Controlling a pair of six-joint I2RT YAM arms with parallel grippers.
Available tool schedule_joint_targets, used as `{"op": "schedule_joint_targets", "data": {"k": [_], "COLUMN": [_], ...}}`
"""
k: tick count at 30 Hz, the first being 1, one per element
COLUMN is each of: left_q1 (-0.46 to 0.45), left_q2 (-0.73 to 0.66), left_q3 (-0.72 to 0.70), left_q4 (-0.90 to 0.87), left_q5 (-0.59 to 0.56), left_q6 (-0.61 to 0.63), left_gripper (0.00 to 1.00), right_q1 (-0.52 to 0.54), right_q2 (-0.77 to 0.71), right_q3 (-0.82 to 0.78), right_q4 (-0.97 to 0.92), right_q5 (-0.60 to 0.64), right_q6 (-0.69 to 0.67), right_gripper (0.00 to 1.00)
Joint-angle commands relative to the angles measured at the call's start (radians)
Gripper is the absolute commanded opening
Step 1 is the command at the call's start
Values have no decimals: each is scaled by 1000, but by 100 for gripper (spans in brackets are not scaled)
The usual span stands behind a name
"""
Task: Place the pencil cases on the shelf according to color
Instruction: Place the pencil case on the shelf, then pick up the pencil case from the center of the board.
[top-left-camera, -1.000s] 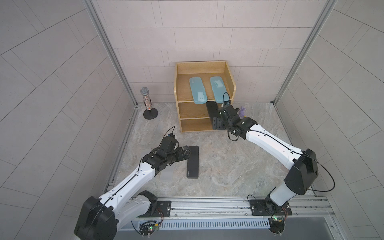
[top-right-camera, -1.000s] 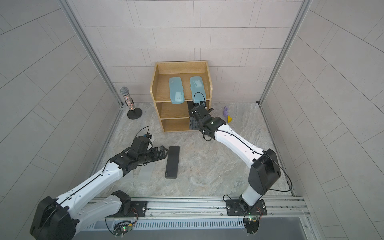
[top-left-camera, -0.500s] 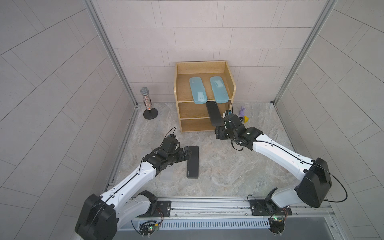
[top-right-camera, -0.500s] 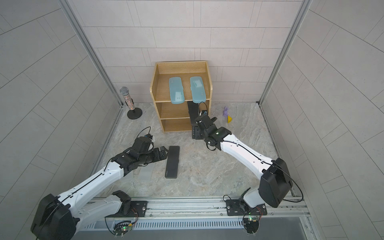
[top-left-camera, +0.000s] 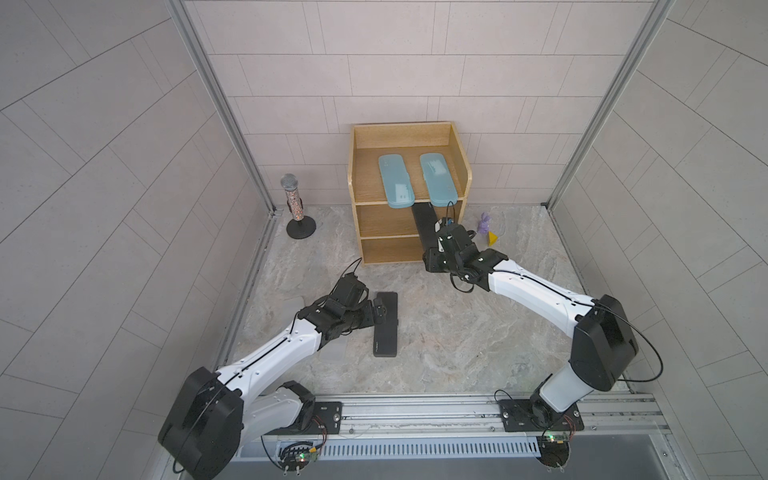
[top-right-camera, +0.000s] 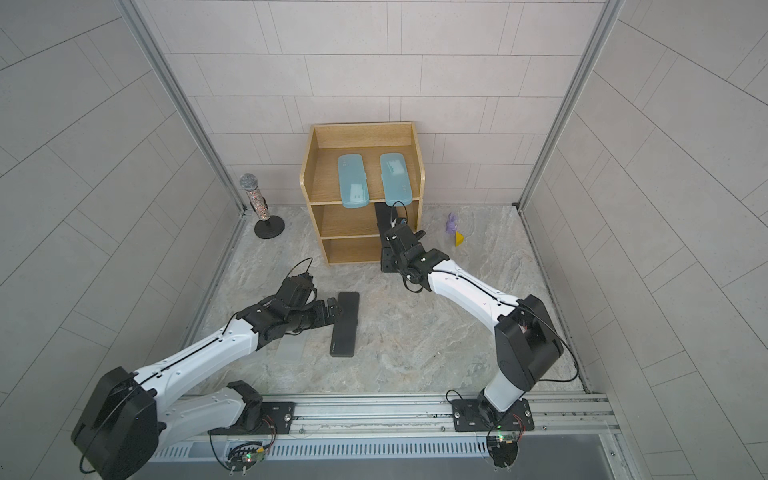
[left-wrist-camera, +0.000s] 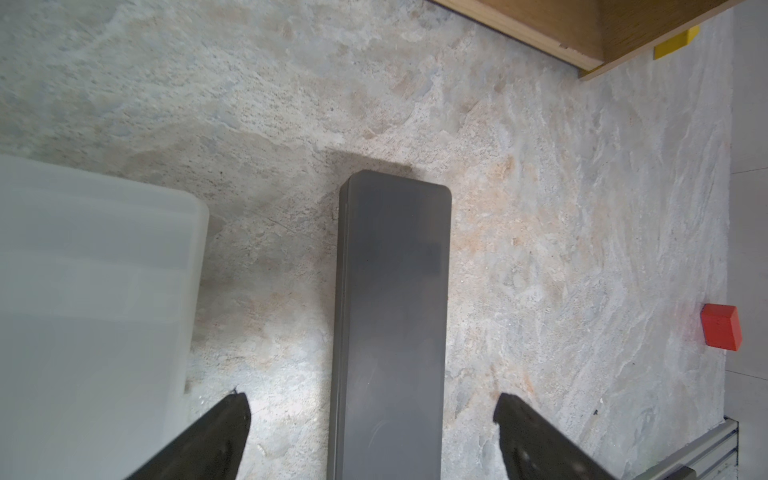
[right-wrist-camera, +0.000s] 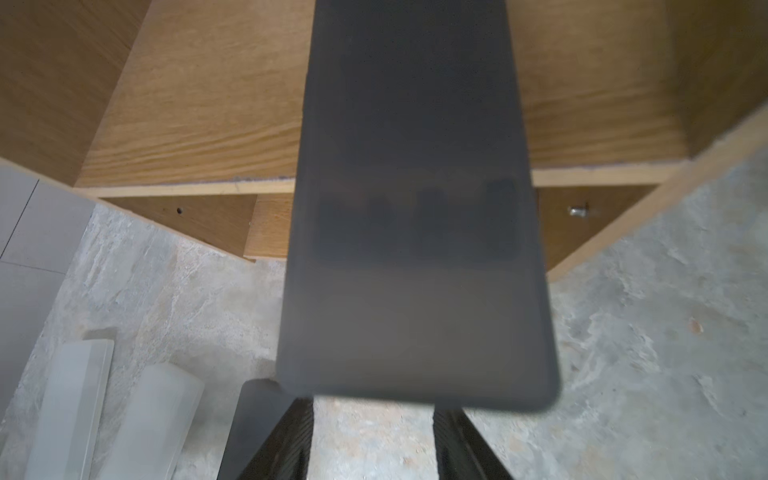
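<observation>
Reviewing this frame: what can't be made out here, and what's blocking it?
Frosted cases: mostly under the left arm in both top views; cut off at the edge in the wrist views.
Black case in the shelf: far end hidden under the top tier in both top views.
Right jaws: tips hidden by that case's near end in the right wrist view; contact unclear.

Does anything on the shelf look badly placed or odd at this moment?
Yes. The black pencil case on the middle tier of the shelf is not pushed in. Much of it sticks out beyond the front edge, above the floor.
</observation>
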Motion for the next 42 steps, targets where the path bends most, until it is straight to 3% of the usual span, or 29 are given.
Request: {"op": "schedule_joint_targets", "data": {"k": [1,7,11,20,28,33,37,42], "left_q1": [-13,-61,-97,-213,-337,-432,-480,-479], "left_q2": [-4,-11,-7,71,267,404,411,241], "left_q3": [-29,-56,-73,-72,-14,108,162,111], "left_q4": [7,7,12,91,198,179,150,70], "left_q5": [-28,-56,-92,-162,-207,-223,-283,-414], "left_q6": [-11,-12,-51,-99,-154,-180,-194,-192], "left_gripper": [100,100,100,100,100,100,100,100], "right_q1": [-20,-55,-48,10,32,34,34,39], "right_q2": [34,49,-26,-380,-788,-1003,-1036,-961], "right_q3": [59,93,29,-314,-610,-707,-711,-720], "right_q4": [32,50,62,55,-103,-228,-285,-232], "right_q5": [-9,-40,-93,-52,-1,19,36,-5], "right_q6": [-6,-18,-7,28,65,85,90,112], "right_gripper": [50,50,55,69,79,82,87,92]}}
